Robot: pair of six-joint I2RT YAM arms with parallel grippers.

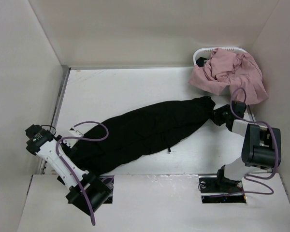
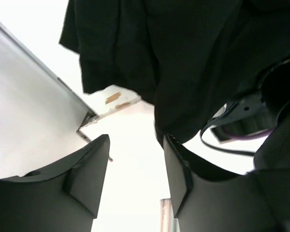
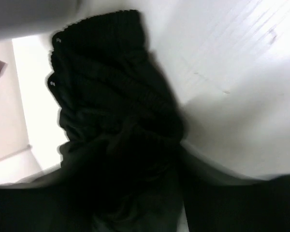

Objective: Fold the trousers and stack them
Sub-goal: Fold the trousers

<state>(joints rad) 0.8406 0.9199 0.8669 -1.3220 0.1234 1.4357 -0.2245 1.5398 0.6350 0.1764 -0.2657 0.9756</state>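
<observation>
A pair of black trousers point(image 1: 150, 130) lies stretched diagonally across the white table, from near left to far right. My right gripper point(image 1: 216, 116) is at its far right end. In the right wrist view the ribbed black hem point(image 3: 111, 96) bunches up and fills the space between my dark jaws point(image 3: 150, 193), which are closing on it. My left gripper point(image 1: 70, 149) sits at the near left end of the trousers. In the left wrist view its fingers point(image 2: 135, 145) are open, with bare table between them. The black cloth point(image 2: 183, 58) lies just beyond the right fingertip.
A white basket point(image 1: 217, 50) at the far right corner holds a heap of pink garments point(image 1: 232, 72) that spill over its rim. White walls close in the table on the left, back and right. A metal strip point(image 1: 60, 104) runs along the left edge.
</observation>
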